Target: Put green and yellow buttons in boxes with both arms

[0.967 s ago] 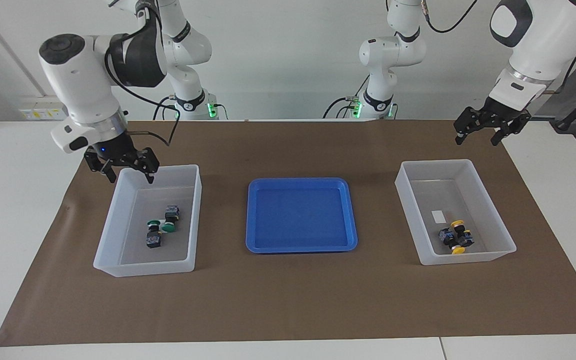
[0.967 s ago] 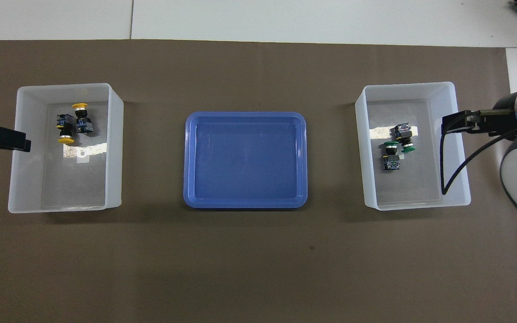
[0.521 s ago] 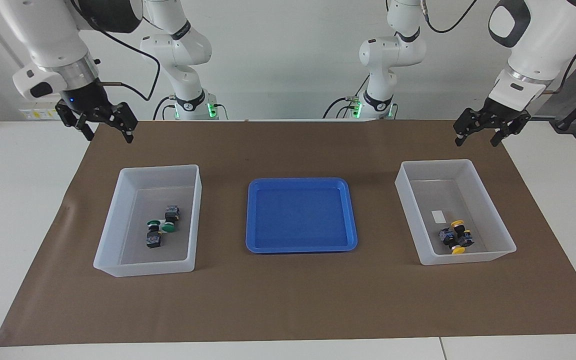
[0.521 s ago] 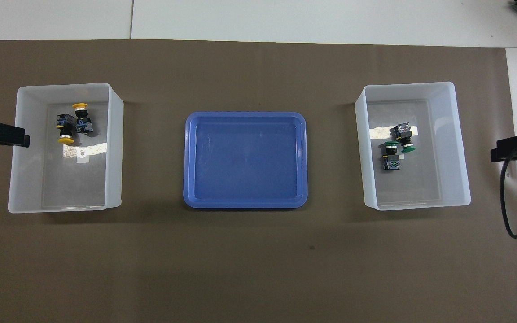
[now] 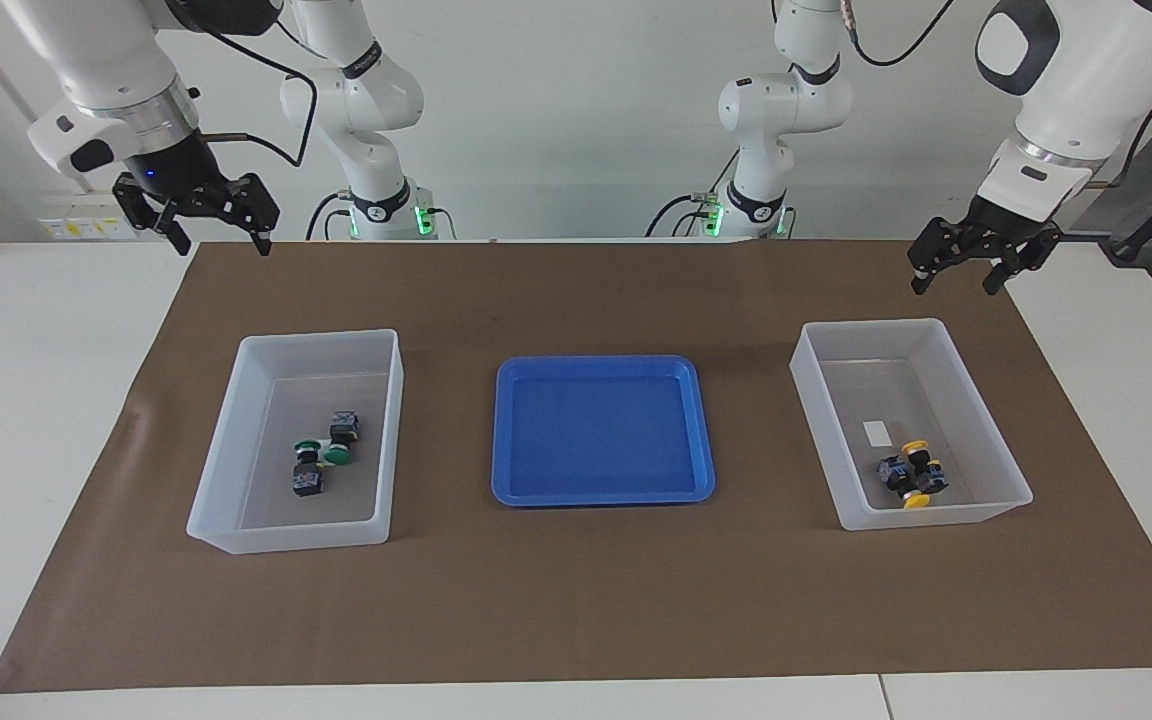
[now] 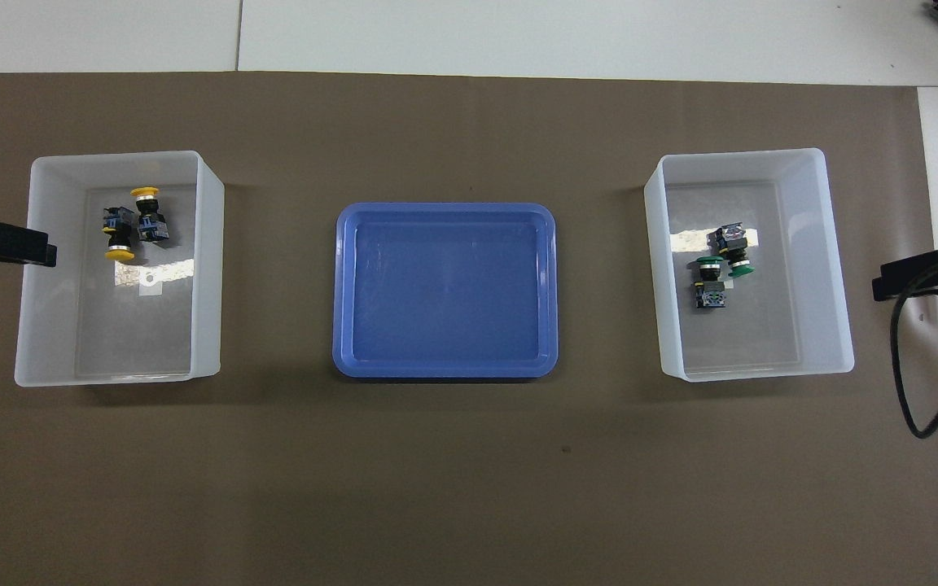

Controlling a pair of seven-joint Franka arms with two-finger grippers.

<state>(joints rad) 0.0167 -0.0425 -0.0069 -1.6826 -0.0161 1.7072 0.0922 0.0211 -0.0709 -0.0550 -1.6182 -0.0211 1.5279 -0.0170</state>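
green buttons: two green-capped push-button switches lie touching each other on the floor of the translucent white bin at the right arm's end of the counter, black bodies and all.
yellow buttons: two yellow-capped push-button switches lie side by side, touching, in the other translucent white bin at the left arm's end, in the part of the bin farther from the robots.
label: a small white label sits on the floor of the yellow bin, just nearer to the robots than the switches.
blue tray: shallow blue tray between the two bins, apart from both, on the brown paper mat.
right tool: the right arm's tool hangs up in the air over the mat's edge at its own end, fingers spread, nothing between them.
left tool: the left arm's tool hangs over the mat's edge beside the yellow bin, fingers spread too and holding nothing.
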